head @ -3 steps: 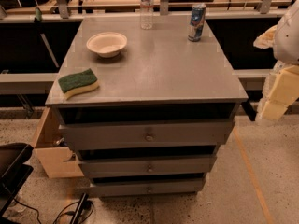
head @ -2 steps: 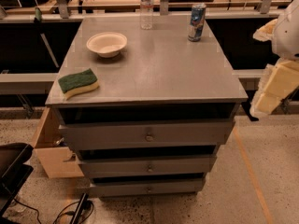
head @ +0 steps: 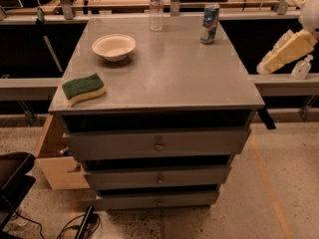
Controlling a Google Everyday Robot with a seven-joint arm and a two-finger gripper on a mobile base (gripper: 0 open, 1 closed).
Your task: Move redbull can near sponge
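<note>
The redbull can, blue and silver, stands upright at the far right of the grey cabinet top. The sponge, dark green over pale yellow, lies at the near left corner of the top, far from the can. My gripper is the tip of the cream arm at the right edge of the view. It hangs off the cabinet's right side, to the right of the can and nearer than it, touching nothing.
A white bowl sits at the left middle of the top and a clear plastic bottle at the far edge. A small bottle stands on the right ledge. A wooden box and black chair are on the floor at left.
The cream arm has risen and tilted, its tip swinging up and left towards the cabinet's right edge. The can, sponge, bowl and bottle have not moved.
</note>
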